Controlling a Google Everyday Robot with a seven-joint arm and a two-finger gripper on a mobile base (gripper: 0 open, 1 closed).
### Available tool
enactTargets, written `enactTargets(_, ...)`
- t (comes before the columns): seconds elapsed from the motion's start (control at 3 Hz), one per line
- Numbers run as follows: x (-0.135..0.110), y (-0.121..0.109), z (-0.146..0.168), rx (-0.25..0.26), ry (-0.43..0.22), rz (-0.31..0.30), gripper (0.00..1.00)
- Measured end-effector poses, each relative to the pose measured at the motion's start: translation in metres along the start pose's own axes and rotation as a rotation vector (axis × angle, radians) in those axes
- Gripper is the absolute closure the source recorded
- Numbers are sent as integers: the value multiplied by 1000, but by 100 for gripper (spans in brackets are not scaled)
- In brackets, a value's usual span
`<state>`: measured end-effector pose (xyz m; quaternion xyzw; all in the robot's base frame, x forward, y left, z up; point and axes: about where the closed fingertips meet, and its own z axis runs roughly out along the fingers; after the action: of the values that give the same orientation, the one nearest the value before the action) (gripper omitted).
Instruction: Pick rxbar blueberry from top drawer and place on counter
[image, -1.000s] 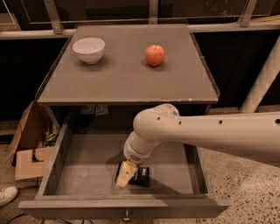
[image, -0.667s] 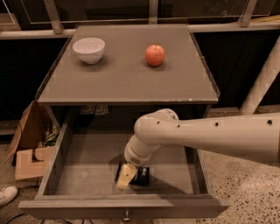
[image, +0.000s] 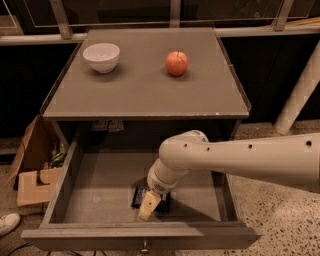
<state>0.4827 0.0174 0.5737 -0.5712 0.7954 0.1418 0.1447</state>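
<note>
The tool (image: 149, 205) is held low in the top drawer (image: 100, 186), directly over the rxbar blueberry (image: 136, 197) to be picked, though its grip cannot be told.

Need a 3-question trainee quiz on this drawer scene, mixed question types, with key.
1. Fill in: on the counter, the bowl stands to the ____ of the apple in the picture.
2. The gripper is down in the open drawer, at the: A) bowl B) snack bar C) apple
3. True or false: the snack bar lies on the counter.
Key: 1 left. 2 B. 3 false, it lies on the drawer bottom.
</note>
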Motion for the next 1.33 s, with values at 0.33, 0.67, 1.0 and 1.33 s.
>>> enactTargets(0.33, 0, 0, 0, 0, 0, 0, 18)
enactTargets(0.67, 0, 0, 0, 0, 0, 0, 42)
enactTargets(1.0, 0, 0, 0, 0, 0, 0, 73)
enactTargets(1.33, 0, 0, 0, 0, 0, 0, 96)
